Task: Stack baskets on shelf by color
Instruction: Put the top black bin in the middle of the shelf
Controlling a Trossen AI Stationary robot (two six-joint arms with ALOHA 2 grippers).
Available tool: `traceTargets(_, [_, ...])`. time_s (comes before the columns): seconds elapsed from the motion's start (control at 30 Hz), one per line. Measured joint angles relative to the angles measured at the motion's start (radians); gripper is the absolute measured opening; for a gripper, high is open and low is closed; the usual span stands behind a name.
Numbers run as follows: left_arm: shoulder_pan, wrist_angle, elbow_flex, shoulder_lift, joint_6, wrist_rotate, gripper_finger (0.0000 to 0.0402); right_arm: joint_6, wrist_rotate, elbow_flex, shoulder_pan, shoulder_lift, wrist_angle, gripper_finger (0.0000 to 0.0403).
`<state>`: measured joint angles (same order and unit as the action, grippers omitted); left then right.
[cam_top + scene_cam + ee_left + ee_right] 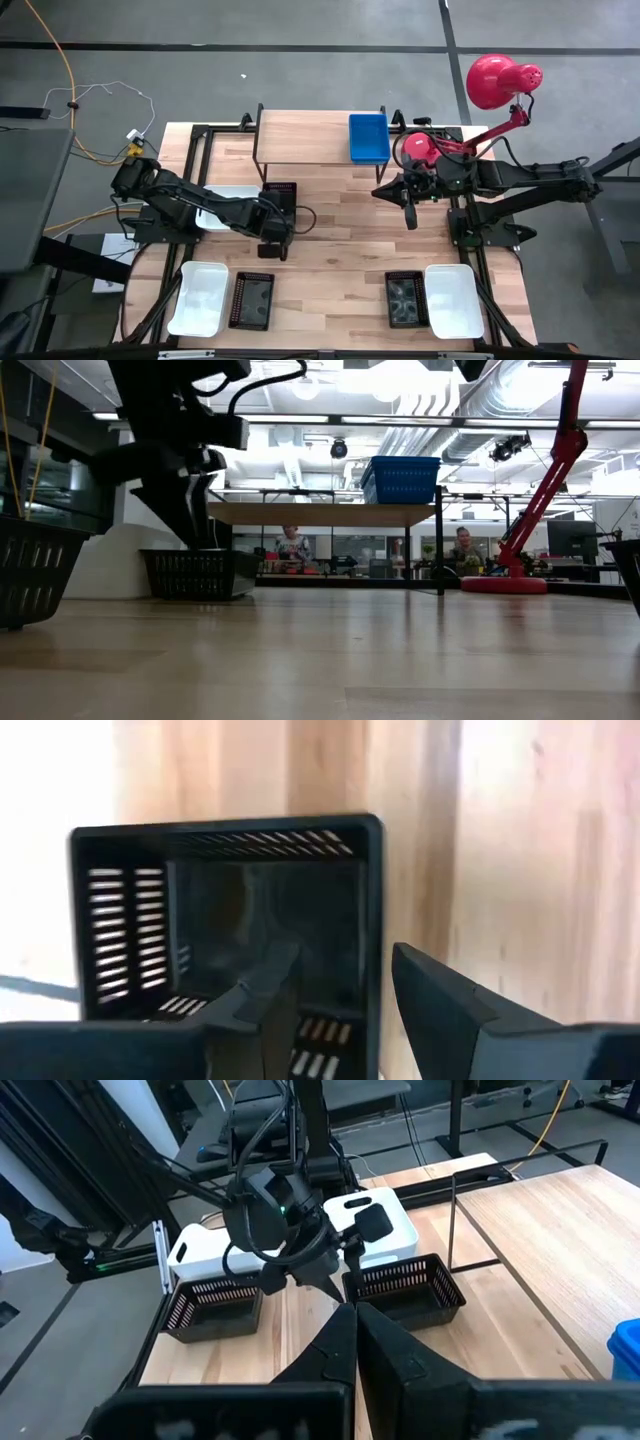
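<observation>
- High view: left gripper (pixel 274 232) down at black basket (pixel 281 197) just in front of shelf's (pixel 310 138) left half; white basket (pixel 232 205) touching that black one on its left, partly under the arm.
- Blue basket (pixel 368 138) on shelf top, right end.
- Right gripper (pixel 411 219) hovering over bare table (pixel 340 250) right of centre, fingers pressed together, holding nothing.
- Near edge: white basket (pixel 198 297) beside black basket (pixel 251 301) at left; black basket (pixel 404 299) beside white basket (pixel 453 299) at right.
- Low view: left gripper (pixel 205 540) reaching into black basket (pixel 195 573) resting on table; blue basket (pixel 402 479) atop shelf (pixel 325 513). Another black basket's (pixel 30 570) side at left edge.
- Left wrist view: fingers (pixel 445 1000) parted, straddling wall of black basket (pixel 225 925), one inside, one outside; not yet gripping that wall.
- Right wrist view: own fingers (pixel 385 1355) closed, empty; left gripper (pixel 345 1275) at black basket (pixel 405 1288), second black basket (pixel 212 1305) nearby, white baskets (pixel 385 1220) behind.
</observation>
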<state>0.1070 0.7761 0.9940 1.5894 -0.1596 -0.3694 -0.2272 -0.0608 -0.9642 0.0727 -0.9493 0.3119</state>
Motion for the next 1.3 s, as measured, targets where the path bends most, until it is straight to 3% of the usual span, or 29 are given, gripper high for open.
traceTargets(0.33, [-0.050,-0.091,-0.067,0.005,0.041,0.099,0.0145,0.000,0.000,0.000,0.000,0.000,0.002,0.0000])
traceTargets(0.6, [-0.069,-0.096,-0.096,0.005,0.044,0.101,0.0140,0.000,0.000,0.000,0.000,0.000,0.002,0.0000])
traceTargets(0.7, [-0.069,-0.108,-0.096,0.005,0.072,0.114,0.0113,0.000,0.000,0.000,0.000,0.000,0.002,0.0000])
traceTargets(0.87, [-0.069,-0.125,-0.092,0.005,0.074,0.213,0.0015,0.000,0.000,0.000,0.000,0.000,0.002,0.0000])
traceTargets(1.03, [-0.054,-0.087,-0.017,-0.013,0.033,0.355,0.0006,0.000,0.000,0.000,0.000,0.000,0.002,0.0000])
traceTargets(1.17, [-0.037,-0.072,0.104,-0.069,0.099,0.541,0.0004,0.000,0.000,0.000,0.000,0.000,0.001,0.0000])
traceTargets(1.3, [-0.034,-0.041,0.273,-0.133,0.142,0.595,0.0002,0.000,0.000,0.000,0.000,0.000,0.003,0.0000])
